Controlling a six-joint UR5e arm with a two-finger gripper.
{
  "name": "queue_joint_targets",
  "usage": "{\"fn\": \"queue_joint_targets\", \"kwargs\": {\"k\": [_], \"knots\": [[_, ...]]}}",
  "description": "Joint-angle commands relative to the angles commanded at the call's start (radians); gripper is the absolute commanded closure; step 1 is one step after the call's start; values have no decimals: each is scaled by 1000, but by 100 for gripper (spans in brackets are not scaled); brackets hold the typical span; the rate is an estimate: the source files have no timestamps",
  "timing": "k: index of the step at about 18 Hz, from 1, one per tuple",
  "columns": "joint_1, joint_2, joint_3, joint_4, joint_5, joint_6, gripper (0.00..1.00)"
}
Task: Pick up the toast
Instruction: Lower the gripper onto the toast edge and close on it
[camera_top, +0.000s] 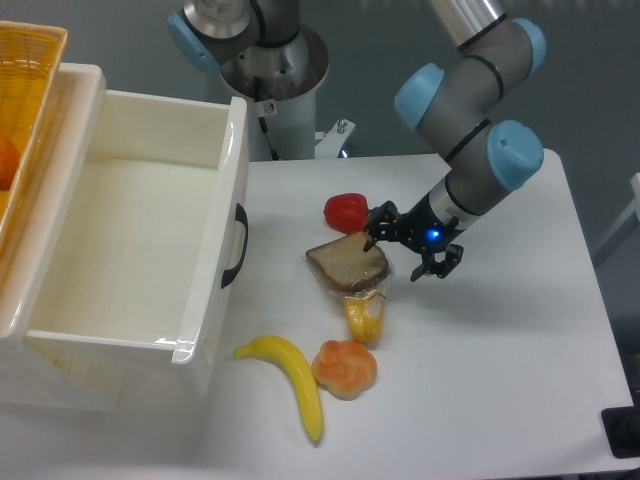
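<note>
The toast (347, 263), a flat brown slice with a darker crust, lies on the white table near its middle. My gripper (402, 255) hangs low just to the right of it, with its jaws spread open. One black finger (374, 236) is at the toast's upper right corner, and I cannot tell whether it touches. The other finger (440, 266) is out to the right over bare table. Nothing is held.
A red round fruit (346, 210) lies just behind the toast. A yellow-orange packet (364, 318) lies just in front of it. A round orange-pink bun (345, 368) and a banana (290, 380) lie nearer the front. A large white bin (225, 180) stands at left, with an orange basket (30, 70) to the left of it.
</note>
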Motion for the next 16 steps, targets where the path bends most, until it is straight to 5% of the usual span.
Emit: {"fn": "queue_joint_targets", "kwargs": {"k": [14, 16], "knots": [[-35, -15, -5, 3, 12, -14, 0], [-37, -17, -5, 5, 20, -12, 8]]}}
